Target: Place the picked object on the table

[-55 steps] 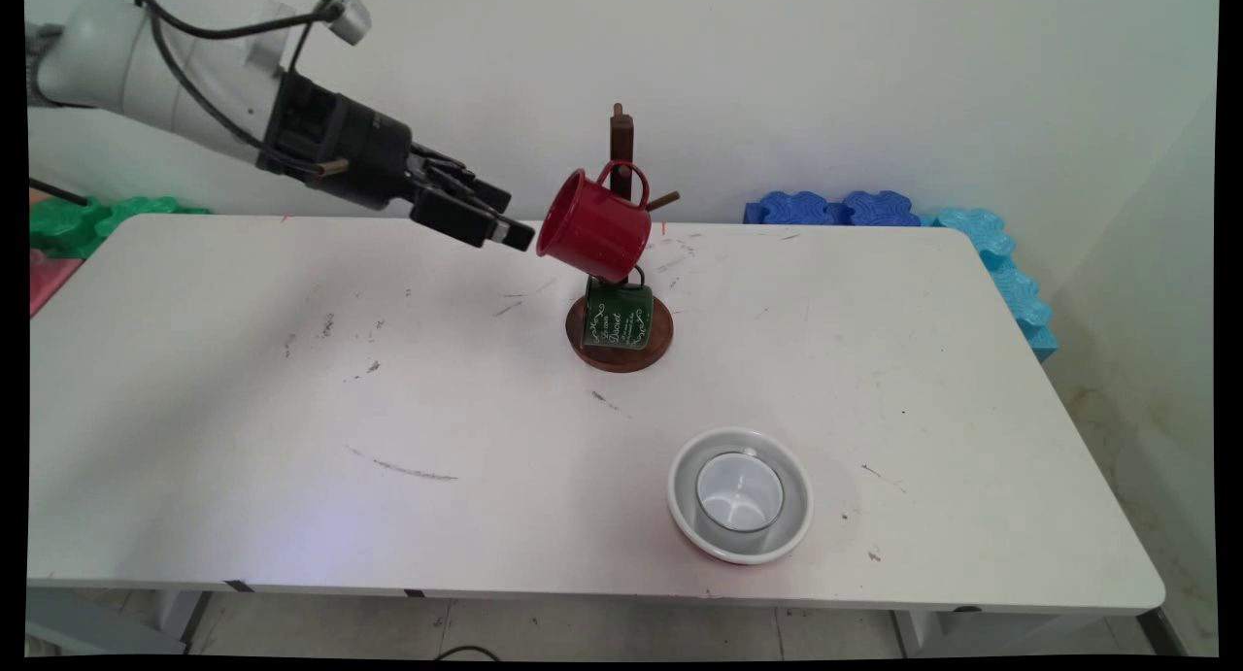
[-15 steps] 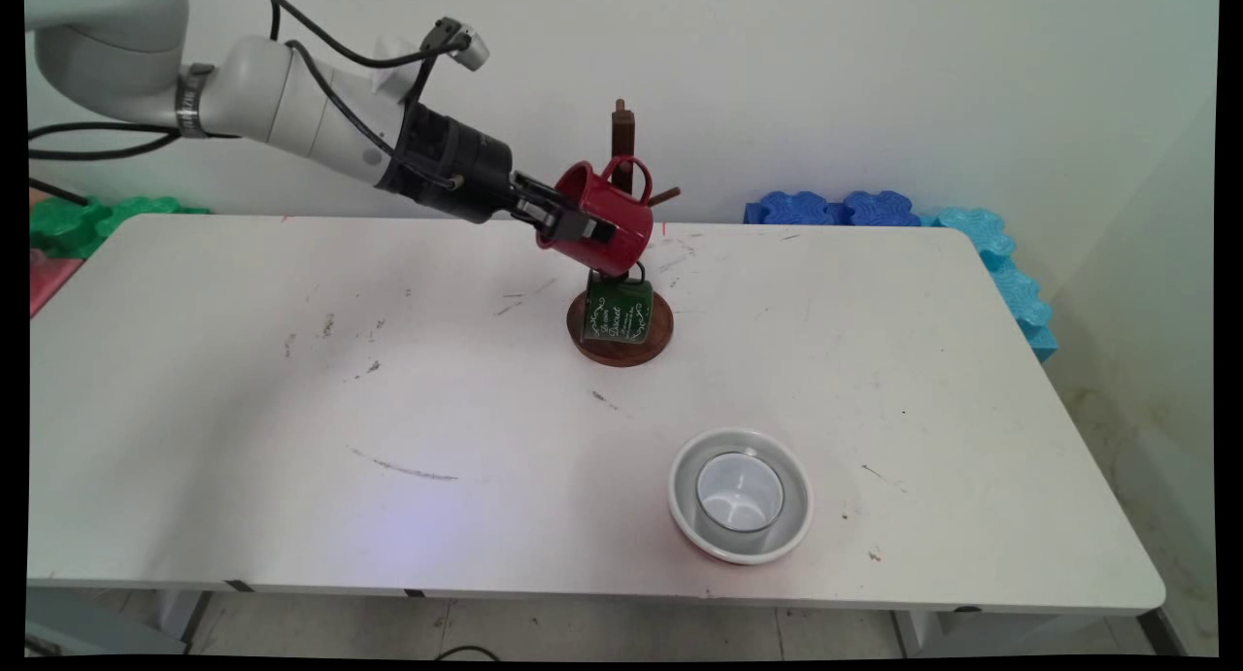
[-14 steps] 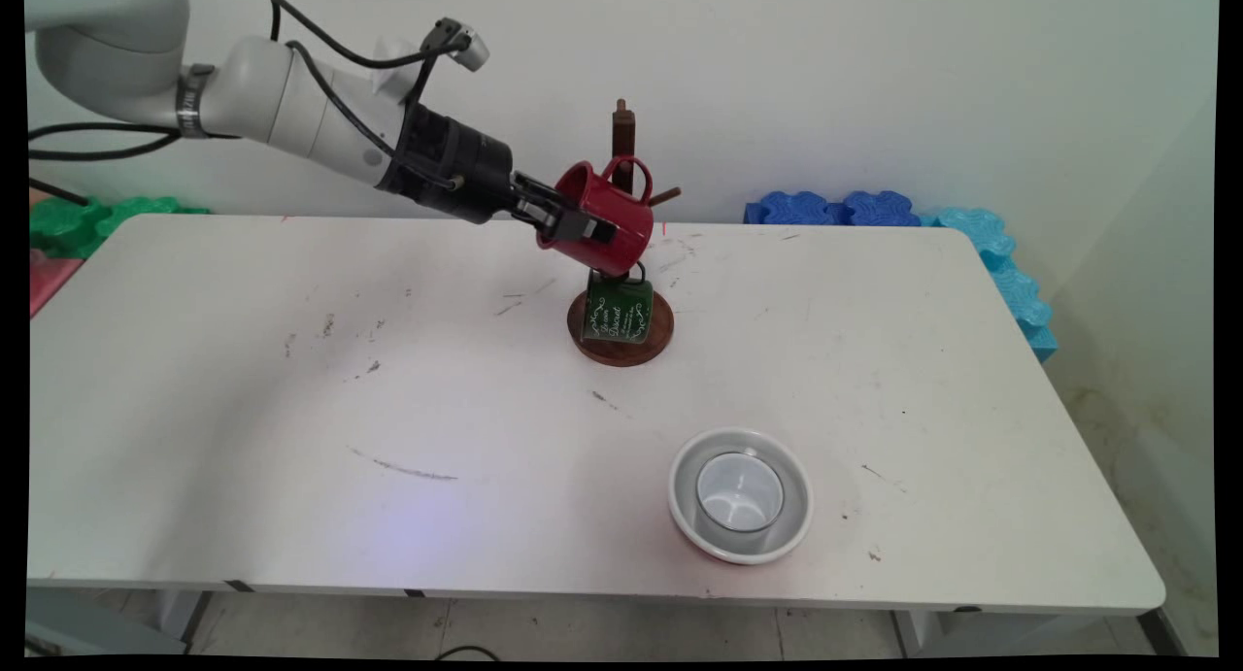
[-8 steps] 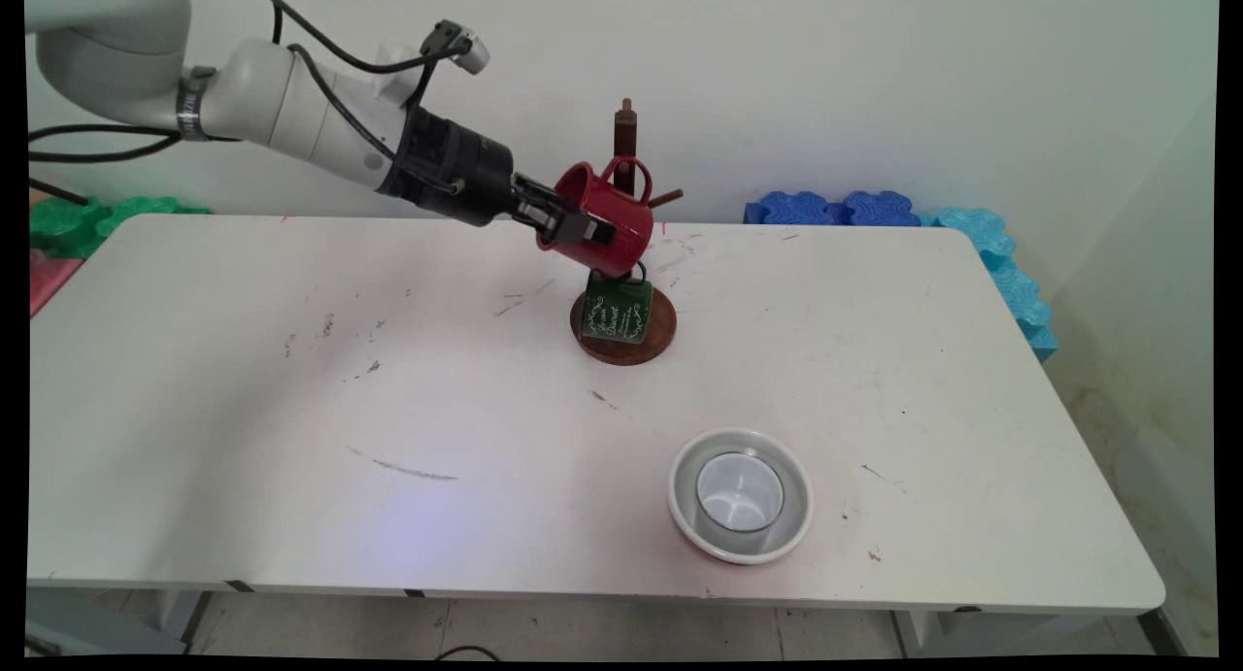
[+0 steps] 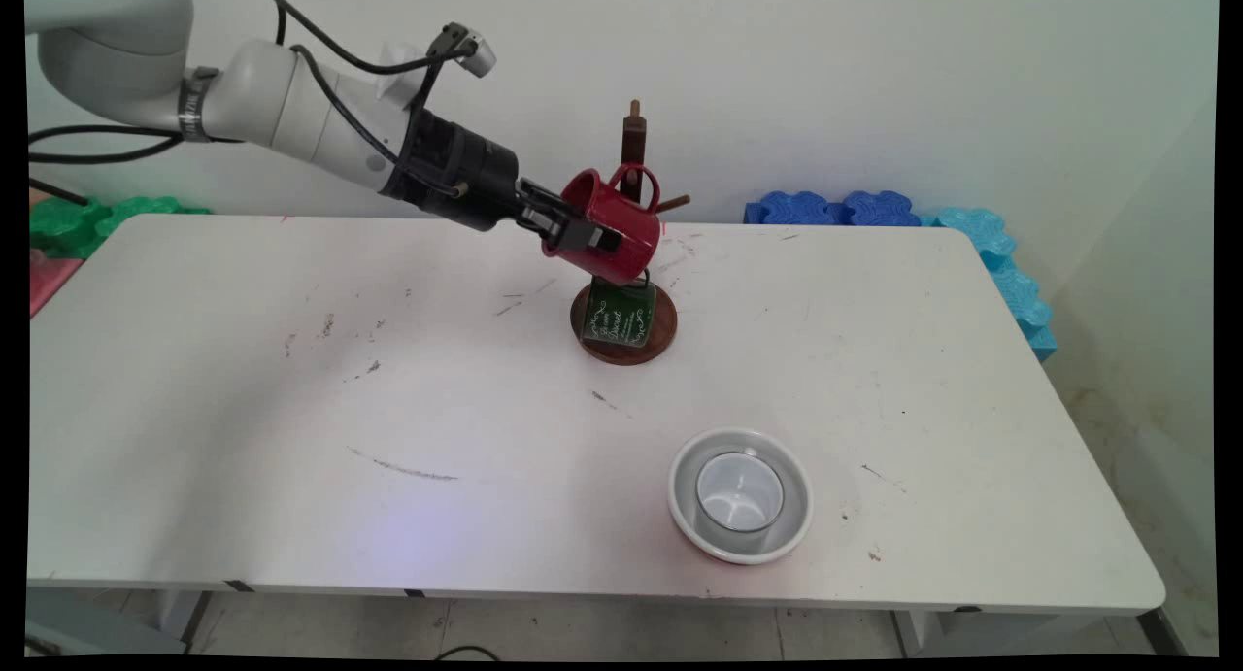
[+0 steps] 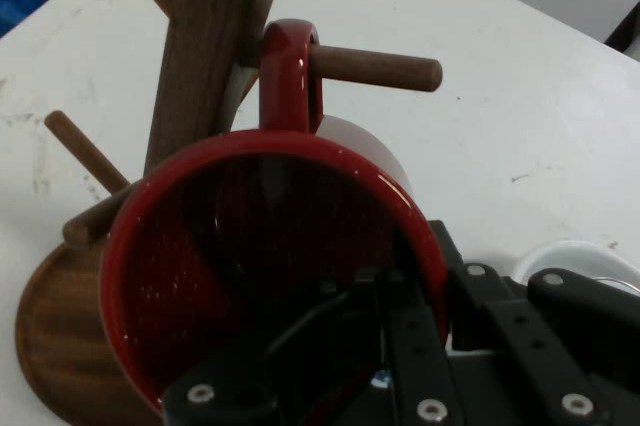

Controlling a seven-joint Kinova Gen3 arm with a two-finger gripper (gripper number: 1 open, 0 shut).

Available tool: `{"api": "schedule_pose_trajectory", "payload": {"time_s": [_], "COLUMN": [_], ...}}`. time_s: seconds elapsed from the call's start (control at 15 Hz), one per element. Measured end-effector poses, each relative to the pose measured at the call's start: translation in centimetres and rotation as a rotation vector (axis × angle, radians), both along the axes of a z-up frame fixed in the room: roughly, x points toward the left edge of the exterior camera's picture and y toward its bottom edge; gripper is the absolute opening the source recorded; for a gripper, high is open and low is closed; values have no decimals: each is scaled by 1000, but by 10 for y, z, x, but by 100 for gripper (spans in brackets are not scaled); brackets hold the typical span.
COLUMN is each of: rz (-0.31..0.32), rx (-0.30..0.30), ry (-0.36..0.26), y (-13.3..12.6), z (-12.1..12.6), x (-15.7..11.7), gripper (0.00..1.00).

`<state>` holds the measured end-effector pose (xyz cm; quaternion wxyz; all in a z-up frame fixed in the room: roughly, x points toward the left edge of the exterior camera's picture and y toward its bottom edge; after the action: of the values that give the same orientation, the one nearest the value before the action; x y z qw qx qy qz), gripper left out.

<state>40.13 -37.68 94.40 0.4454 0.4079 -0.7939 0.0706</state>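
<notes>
Fingers (image 5: 575, 232) pinch glossy red mug's (image 5: 621, 232) rim, tilted.

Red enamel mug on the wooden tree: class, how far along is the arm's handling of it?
Done: the black tool is shut on the rim of the red enamel mug, one finger inside. In hand: the gripped mug. Left: its handle is looped over a wooden peg of the mug tree, so it is not yet free.
</notes>
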Motion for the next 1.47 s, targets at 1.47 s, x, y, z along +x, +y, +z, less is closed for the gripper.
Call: {"api": "schedule_pose_trajectory", "payload": {"time_s": [1.47], "rz": [28], "rx": [-5], "ry": [25], "y": [6], "z": [13], "x": [1], "gripper": [0]}}
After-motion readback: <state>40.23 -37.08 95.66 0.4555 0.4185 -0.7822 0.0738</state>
